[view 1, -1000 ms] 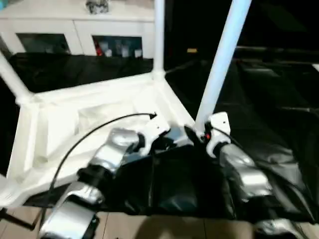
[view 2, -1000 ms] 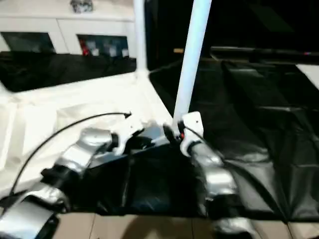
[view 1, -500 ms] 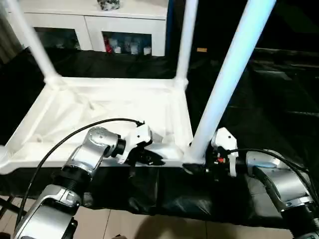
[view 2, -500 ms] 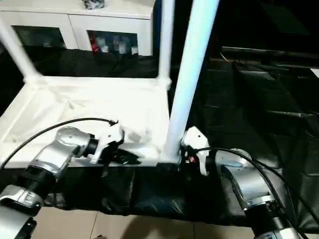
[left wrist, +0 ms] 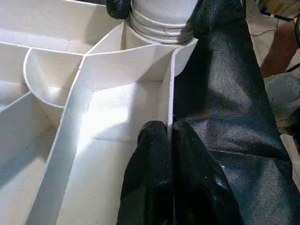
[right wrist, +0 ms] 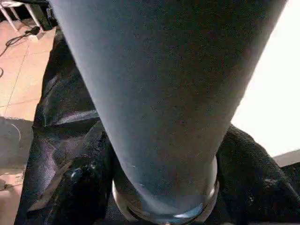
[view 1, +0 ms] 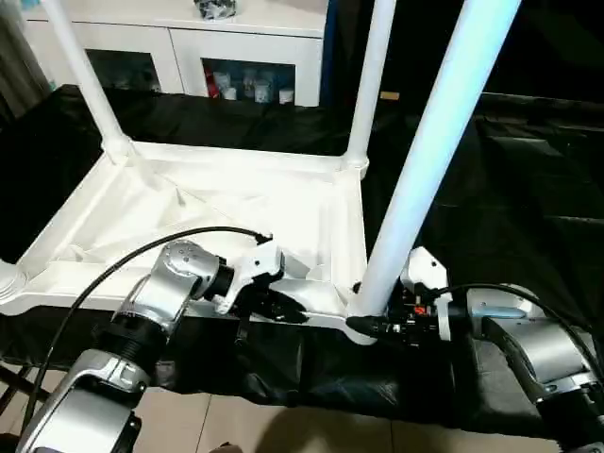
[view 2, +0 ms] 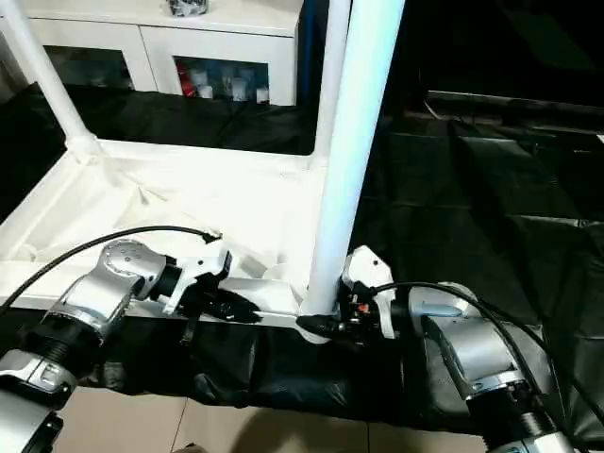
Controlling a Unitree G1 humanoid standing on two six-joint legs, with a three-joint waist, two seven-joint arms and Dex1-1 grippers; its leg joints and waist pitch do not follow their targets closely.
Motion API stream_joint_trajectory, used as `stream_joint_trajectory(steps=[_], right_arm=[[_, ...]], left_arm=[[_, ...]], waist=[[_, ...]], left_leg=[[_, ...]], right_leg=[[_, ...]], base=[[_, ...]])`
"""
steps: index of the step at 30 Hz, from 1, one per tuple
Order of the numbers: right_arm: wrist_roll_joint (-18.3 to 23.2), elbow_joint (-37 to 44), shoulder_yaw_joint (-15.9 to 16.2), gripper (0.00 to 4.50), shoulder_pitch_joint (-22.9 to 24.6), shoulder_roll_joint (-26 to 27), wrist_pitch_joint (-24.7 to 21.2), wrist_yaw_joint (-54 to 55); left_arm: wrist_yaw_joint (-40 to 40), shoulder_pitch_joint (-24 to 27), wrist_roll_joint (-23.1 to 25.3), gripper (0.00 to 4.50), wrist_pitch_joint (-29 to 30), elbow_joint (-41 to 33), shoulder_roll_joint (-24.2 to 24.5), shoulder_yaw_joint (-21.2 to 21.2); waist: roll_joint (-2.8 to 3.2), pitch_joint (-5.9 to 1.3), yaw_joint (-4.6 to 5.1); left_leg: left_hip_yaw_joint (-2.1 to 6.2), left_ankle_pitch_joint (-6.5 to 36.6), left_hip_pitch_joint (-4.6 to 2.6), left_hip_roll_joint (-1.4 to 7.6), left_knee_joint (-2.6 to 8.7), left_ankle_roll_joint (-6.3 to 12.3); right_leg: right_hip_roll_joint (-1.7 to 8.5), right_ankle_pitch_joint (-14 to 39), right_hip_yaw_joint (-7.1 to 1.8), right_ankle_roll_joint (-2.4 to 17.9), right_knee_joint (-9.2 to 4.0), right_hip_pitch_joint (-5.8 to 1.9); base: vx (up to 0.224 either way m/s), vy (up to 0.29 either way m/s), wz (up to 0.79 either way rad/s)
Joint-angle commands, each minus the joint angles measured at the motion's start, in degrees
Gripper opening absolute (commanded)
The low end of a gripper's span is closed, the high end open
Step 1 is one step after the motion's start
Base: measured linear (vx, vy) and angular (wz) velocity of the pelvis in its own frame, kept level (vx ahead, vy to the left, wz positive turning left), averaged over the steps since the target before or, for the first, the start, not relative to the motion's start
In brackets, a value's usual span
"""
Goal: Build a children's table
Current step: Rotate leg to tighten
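The children's table (view 1: 236, 203) lies upside down on the black-sheeted tabletop (view 1: 528, 189), its ribbed underside facing up. Its near long rim runs along the tabletop's near edge, so the long axis of the white top goes from the robot's left to its right. The legs point straight up out of the rounded corner sockets. The near right leg (view 1: 434, 142) stands at the corner closest to the robot's right arm, thick and tapered, rising out past the top of the head views. The far right leg (view 1: 371, 80) and the far left leg (view 1: 83, 75) stand upright at the two far corners, toward the white cabinet (view 1: 189, 47) behind the tabletop. At the near left corner just a rounded bit of white (view 1: 8, 281) shows at the picture's edge; whether a leg stands there cannot be told.

The left hand (view 1: 283, 307) is pinched fully together on the near rim of the upturned top, somewhat left of the near right socket; in the left wrist view its fingers (left wrist: 154, 178) meet with the thin white wall between them, one inside the rim and one outside against the black sheet.

The right hand (view 2: 326, 326) reaches in level from the right, its fingers (right wrist: 79, 187) spread around the base of the near right leg just above its socket, one on each side of the tube and close against it.
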State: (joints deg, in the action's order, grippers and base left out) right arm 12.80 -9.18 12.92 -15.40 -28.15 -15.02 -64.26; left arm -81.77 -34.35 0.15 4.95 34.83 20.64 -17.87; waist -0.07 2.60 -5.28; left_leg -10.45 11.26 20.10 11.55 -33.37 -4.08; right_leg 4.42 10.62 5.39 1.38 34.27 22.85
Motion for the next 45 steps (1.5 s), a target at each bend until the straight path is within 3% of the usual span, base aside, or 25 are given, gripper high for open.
stream_joint_trajectory(steps=[1,4,6,7,8,11,12,15,21,23,26,28,33,35,37,41,45], right_arm=[[-0.10,1.41,2.08,2.66,0.96,0.86,-0.81,-0.53],[-0.08,0.35,0.93,2.65,1.33,3.02,-0.86,3.22],[-1.81,-3.45,-1.78,2.65,0.16,7.80,-0.29,13.01],[-1.81,-3.45,-1.78,2.65,0.16,7.80,-0.29,13.01],[-2.56,-5.21,-2.77,2.64,-0.54,9.93,-0.24,17.26],[-4.32,-9.63,-4.63,2.64,-2.90,15.74,-0.47,27.83],[-4.88,-10.94,-5.02,2.64,-3.74,17.44,-0.72,30.96],[-6.05,-14.21,-5.71,2.64,-5.81,21.80,-1.09,38.09],[-7.68,-18.38,-5.41,2.64,-8.56,27.98,2.33,42.73],[-7.71,-19.00,-5.17,3.20,-9.03,28.65,3.33,41.74],[-7.49,-19.18,-5.05,3.43,-9.19,28.55,3.52,40.61],[-9.02,-17.64,-3.42,3.70,-8.37,24.87,4.52,36.90],[-8.90,-16.50,-3.04,3.70,-7.45,20.79,4.67,31.05],[-7.25,-15.02,-3.27,3.70,-6.72,17.75,3.80,25.57],[-6.46,-13.72,-2.85,3.70,-5.95,14.42,4.54,20.07],[-4.61,-10.43,-1.71,3.70,-4.22,9.82,5.64,10.47],[-1.95,-6.37,-0.74,3.70,-2.50,6.39,4.36,2.49]], left_arm=[[1.87,-0.69,-1.22,0.00,0.29,0.74,-1.79,0.47],[6.36,-1.03,-0.54,0.00,0.65,1.71,-3.09,1.27],[13.39,-1.96,0.18,0.00,1.32,3.23,-5.96,2.65],[13.39,-1.96,0.18,0.00,1.32,3.23,-5.96,2.65],[16.21,-2.49,0.68,0.00,1.70,3.79,-7.28,2.91],[22.57,-4.06,1.89,0.00,2.68,4.88,-11.12,2.93],[24.44,-4.50,2.43,0.00,2.84,5.27,-12.22,2.75],[28.32,-5.21,3.39,0.00,3.10,5.84,-15.10,2.18],[30.76,-4.98,3.66,0.00,3.94,5.55,-19.12,1.64],[30.88,-4.85,3.68,0.00,3.85,5.59,-19.45,1.66],[30.52,-4.63,3.60,0.00,3.80,5.41,-19.35,1.69],[26.87,-3.66,2.86,0.00,2.56,4.04,-17.58,1.75],[22.42,-2.51,2.01,0.00,1.64,2.77,-15.35,1.47],[18.83,-1.94,1.33,0.00,0.88,2.37,-13.53,1.15],[15.95,-1.83,0.73,0.00,0.52,2.30,-11.89,1.17],[11.93,-2.02,0.07,0.00,0.46,2.42,-9.96,1.96],[7.93,-2.12,-0.82,0.00,0.85,2.18,-8.32,2.48]], waist=[[-0.59,-3.53,-0.06],[-0.67,-3.29,0.04],[-0.68,-2.98,0.33],[-0.72,-2.89,0.42],[-1.07,-3.03,0.58],[-0.85,-2.88,1.09],[-0.85,-3.06,1.29],[-0.75,-3.09,1.64],[-0.66,-3.36,1.77],[-0.74,-3.36,1.73],[-0.83,-3.20,1.85],[-0.82,-3.17,1.84],[-1.12,-3.40,1.75],[-1.14,-3.47,1.39],[-1.11,-3.39,1.32],[-1.06,-3.08,1.13],[-1.06,-3.12,0.52]], left_leg=[[0.46,6.48,0.01,2.04,3.34,4.34],[0.49,7.65,0.02,1.98,3.43,3.84],[0.50,9.58,-0.08,1.90,3.59,2.70],[0.55,10.28,-0.13,1.78,3.66,2.20],[0.81,10.76,0.05,1.73,3.72,1.36],[0.79,12.22,-0.43,1.61,3.78,0.91],[0.94,11.31,-0.14,1.58,3.81,0.57],[0.79,10.88,-0.30,1.61,3.76,0.80],[0.60,7.91,0.06,1.50,3.57,2.17],[0.57,7.75,0.11,1.49,3.56,2.81],[0.54,8.52,0.08,1.51,3.65,2.94],[0.62,9.22,0.09,1.58,3.72,2.84],[0.43,7.04,0.29,1.54,3.41,4.17],[0.43,6.00,0.35,1.49,3.33,5.16],[0.38,6.59,0.25,1.57,3.34,5.75],[0.45,8.92,0.08,1.81,3.51,5.26],[0.44,9.06,-0.10,1.95,3.50,5.20]], right_leg=[[4.29,8.35,-3.34,11.93,-3.48,-3.45],[4.30,10.58,-3.30,11.46,-3.83,-3.33],[4.35,15.70,-3.20,10.37,-4.37,-2.95],[4.47,18.28,-3.12,9.60,-4.83,-2.95],[4.59,22.37,-3.03,7.57,-5.00,-3.40],[4.50,24.81,-3.03,6.84,-5.45,-2.67],[4.54,24.15,-2.98,6.70,-5.30,-2.93],[4.35,20.93,-3.17,7.66,-5.15,-2.66],[4.37,14.32,-3.31,9.51,-4.45,-3.12],[4.38,14.23,-3.29,9.42,-4.40,-3.21],[4.29,15.86,-3.26,9.04,-4.64,-3.12],[4.32,17.46,-3.23,8.48,-4.77,-3.11],[4.32,12.96,-3.38,9.58,-4.27,-3.35],[4.33,11.63,-3.36,9.84,-4.10,-3.62],[4.28,12.04,-3.25,10.05,-4.14,-3.42],[4.34,16.84,-3.24,9.13,-4.70,-3.11],[4.37,17.18,-3.30,8.99,-4.70,-2.99]], base=[[0.000,0.000,0.00],[0.000,0.000,0.00],[0.000,0.000,0.00],[0.000,0.000,0.00],[0.000,0.000,0.00],[0.000,0.000,0.00],[0.000,0.000,0.00],[0.000,0.000,0.00],[0.000,0.000,0.00],[0.000,0.000,0.00],[0.000,0.000,0.00],[0.000,0.000,0.00],[0.000,0.000,0.00],[0.000,0.000,0.00],[0.000,0.000,0.00],[0.000,0.000,0.00],[0.000,0.000,0.00]])
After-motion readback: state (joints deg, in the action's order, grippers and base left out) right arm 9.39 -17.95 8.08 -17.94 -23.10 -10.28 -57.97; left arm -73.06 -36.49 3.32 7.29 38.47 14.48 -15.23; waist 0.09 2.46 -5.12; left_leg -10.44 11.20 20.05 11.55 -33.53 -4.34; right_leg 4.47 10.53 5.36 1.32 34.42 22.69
